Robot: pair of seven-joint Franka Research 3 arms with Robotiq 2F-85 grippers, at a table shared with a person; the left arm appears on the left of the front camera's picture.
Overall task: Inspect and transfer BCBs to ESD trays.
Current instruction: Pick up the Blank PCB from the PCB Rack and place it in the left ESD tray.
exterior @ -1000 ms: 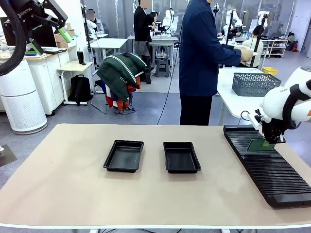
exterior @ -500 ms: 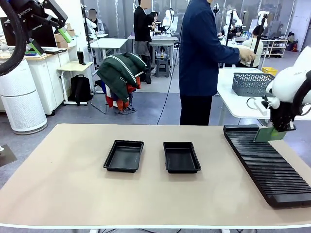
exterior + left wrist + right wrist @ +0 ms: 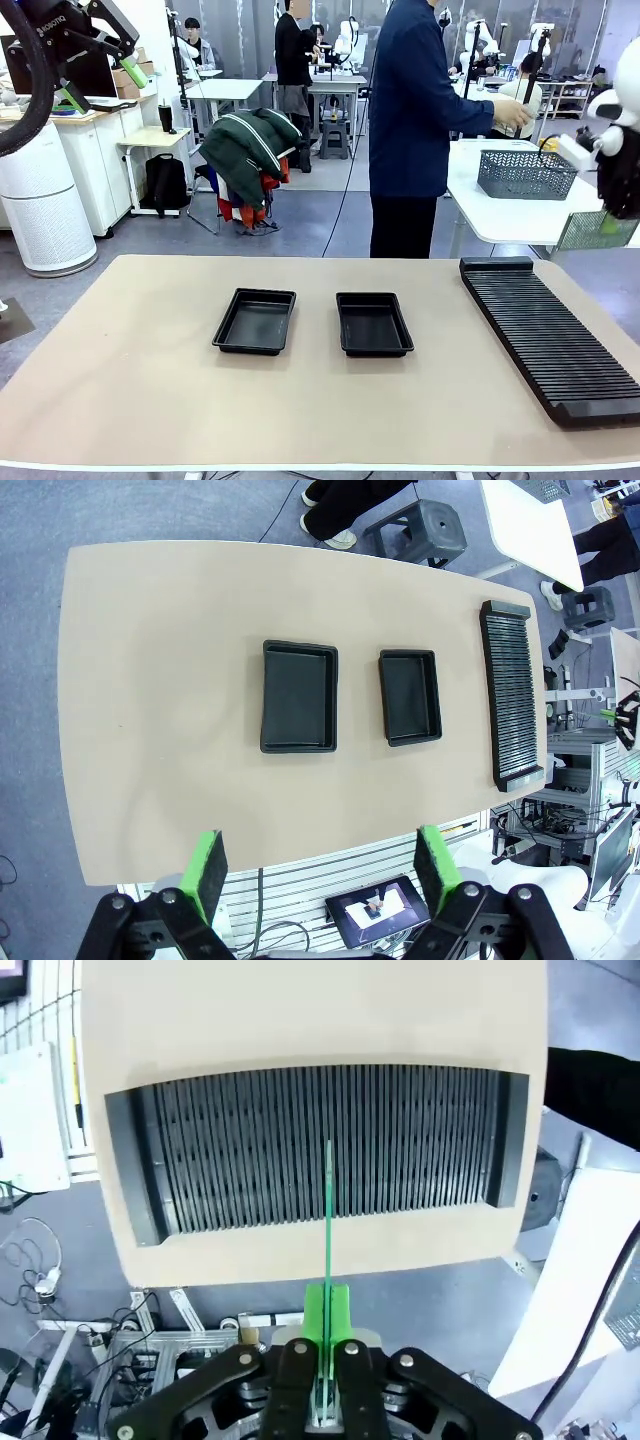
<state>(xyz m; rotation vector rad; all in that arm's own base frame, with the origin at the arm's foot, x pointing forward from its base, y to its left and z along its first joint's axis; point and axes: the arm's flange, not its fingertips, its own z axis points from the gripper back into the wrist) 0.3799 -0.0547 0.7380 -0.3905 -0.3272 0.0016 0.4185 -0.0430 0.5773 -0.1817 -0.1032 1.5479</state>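
Observation:
Two empty black ESD trays (image 3: 255,321) (image 3: 374,323) lie side by side mid-table, also seen from high above as the left tray (image 3: 299,696) and the right tray (image 3: 409,696). My right gripper (image 3: 610,222) hangs high at the far right, above the table's right edge, shut on a green BCB (image 3: 588,231). In the right wrist view the BCB (image 3: 328,1220) shows edge-on, clamped in that gripper (image 3: 326,1335) well above the rack. My left gripper (image 3: 320,870) is open and empty far above the table, and it appears at the top left (image 3: 103,86) in the front view.
A long black slotted rack (image 3: 545,335) (image 3: 320,1150) (image 3: 512,692) lies along the table's right side. A person in dark blue (image 3: 410,120) stands beyond the far edge, turned toward a white table with a grey basket (image 3: 523,172).
My right gripper has lifted the BCB out of the rack and carried it upward and to the right. The left arm and the trays have not moved.

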